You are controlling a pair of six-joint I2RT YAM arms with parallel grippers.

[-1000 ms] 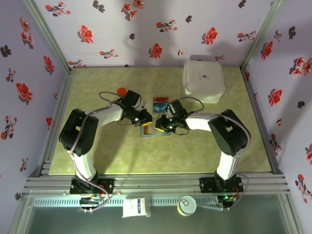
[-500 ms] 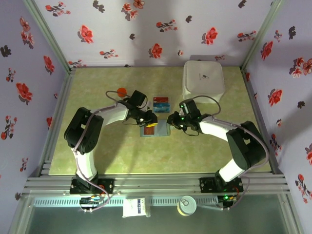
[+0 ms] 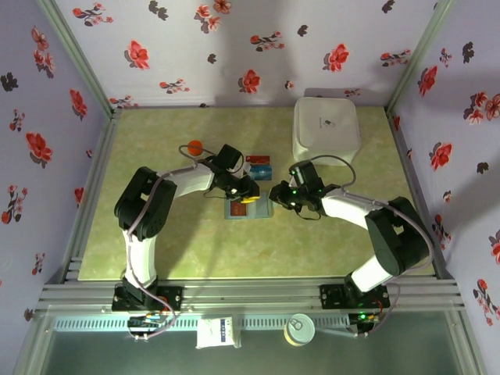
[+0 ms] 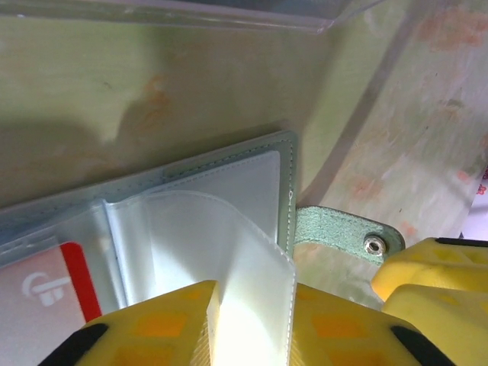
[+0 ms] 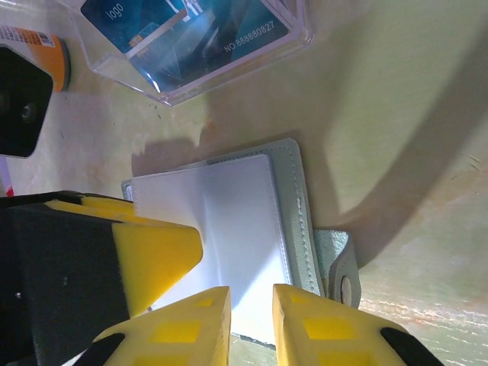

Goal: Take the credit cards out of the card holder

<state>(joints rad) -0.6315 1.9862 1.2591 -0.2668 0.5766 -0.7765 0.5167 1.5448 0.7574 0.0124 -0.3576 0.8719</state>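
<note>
Right now I have the flat grey-green folding card holder (image 3: 262,209) lying open on the pale green mottled table (image 3: 156,234), about mid-table. It is between my two arms and just on the near side of the clear square plastic piece (image 5: 229,72).

The left gripper (image 3: 247,195) is down over the holder's middle. In its wrist view, the yellow fingers (image 4: 152,335) stand close together with a clear plastic sleeve leaf (image 4: 229,252) curling up into the slot between them. I cannot tell whether they are clamping that leaf or only bracketing it. To the left of the leaf, a red card (image 4: 46,297) with a pale face sits inside one of the holder's pockets.

The right gripper (image 3: 275,193) is at the holder's right edge. Its jaws are drawn almost together with only a thin slit between them, and I see nothing caught in it. Its fingertips are just beside the small green snap tab (image 4: 343,235) that sticks out from the holder's cover. From here I can't say whether they touch the holder.

A blue card (image 5: 183,27) with light lettering lies in the clear plastic piece, apart from the holder. The large white rounded square box (image 3: 326,129) sits towards the far right of the table. A small round orange object (image 3: 194,146) rests at the far left, near the left arm's forearm.
</note>
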